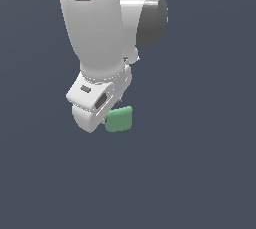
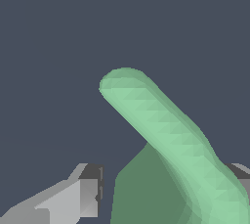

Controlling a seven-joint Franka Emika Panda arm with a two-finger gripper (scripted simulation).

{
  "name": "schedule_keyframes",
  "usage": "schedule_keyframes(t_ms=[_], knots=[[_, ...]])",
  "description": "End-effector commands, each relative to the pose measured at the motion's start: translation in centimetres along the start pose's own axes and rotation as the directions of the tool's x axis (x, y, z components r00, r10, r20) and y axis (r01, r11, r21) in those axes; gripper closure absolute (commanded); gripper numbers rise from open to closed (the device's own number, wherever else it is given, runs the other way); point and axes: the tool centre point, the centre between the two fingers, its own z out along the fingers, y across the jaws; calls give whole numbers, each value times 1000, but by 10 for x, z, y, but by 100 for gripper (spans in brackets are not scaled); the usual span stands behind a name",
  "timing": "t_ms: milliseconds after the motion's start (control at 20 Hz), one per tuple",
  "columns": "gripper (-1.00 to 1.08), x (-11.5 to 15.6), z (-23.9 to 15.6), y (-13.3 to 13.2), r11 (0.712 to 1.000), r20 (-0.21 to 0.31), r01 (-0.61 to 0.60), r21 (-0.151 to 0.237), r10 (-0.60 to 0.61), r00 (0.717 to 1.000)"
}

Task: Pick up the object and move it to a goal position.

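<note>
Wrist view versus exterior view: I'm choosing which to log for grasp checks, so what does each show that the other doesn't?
Only the wrist view clearly shows the fingertips, one on each side of the green block, and the block's long rounded arm running diagonally with a darker face beneath. Whether the pads press it is unclear. Only the exterior view shows the white arm and the claw body, which hides most of the fingers, with the block poking out beside it. Both share the block at the claw and a plain dark background.
</note>
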Motion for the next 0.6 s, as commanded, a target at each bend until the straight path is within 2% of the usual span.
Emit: schedule_keyframes(t_ms=[0, 550], knots=[[108, -5, -12, 11, 1000, 0, 0, 0, 0, 1000], [108, -18, -48, 46, 1000, 1, 0, 0, 0, 1000]])
